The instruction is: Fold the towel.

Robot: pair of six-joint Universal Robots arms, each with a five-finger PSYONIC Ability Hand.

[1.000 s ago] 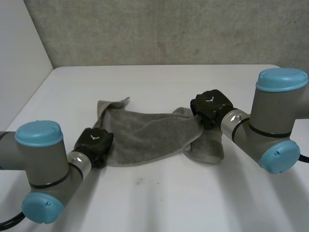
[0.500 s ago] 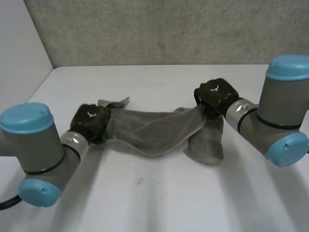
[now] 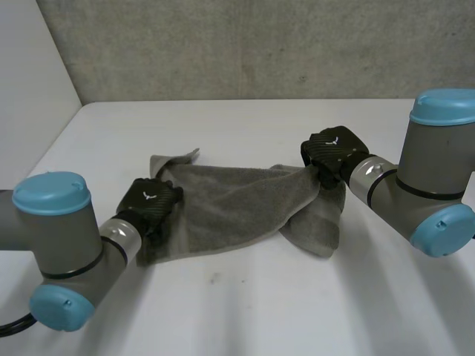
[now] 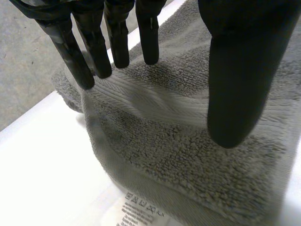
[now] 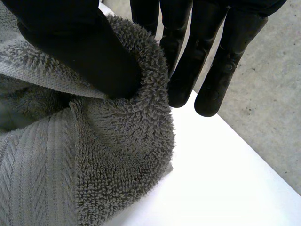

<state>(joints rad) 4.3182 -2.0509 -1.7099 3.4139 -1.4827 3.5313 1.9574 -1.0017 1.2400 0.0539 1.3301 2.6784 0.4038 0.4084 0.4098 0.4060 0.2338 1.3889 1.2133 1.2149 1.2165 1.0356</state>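
Since the left hand (image 3: pixel 152 204) shows straight fingers (image 4: pixel 117 37) set wide of the thumb (image 4: pixel 235 70), I read it as slack, not clamped. Its fingertips touch the towel (image 3: pixel 237 204) at the ribbed band. Can't tell whether the thumb tip touches the pile. The palm is cut off.

Just past the thumb tip a white label (image 4: pixel 141 212) lies at the towel's hem, half cut off, print unreadable. In the head view this hand sits over the towel's left end, with the hem showing beside its wrist on the table (image 3: pixel 245 311).

The towel runs rumpled from this hand across to the right hand (image 3: pixel 332 152), which holds the other end raised. There the thumb presses a bunched fold against the fingers: a pinch on the towel. One finger is partly hidden behind the fold. Loose cloth hangs below that hand down to the table.

Beyond the left hand one corner (image 3: pixel 182 157) sticks out toward the grey wall (image 3: pixel 260 44).
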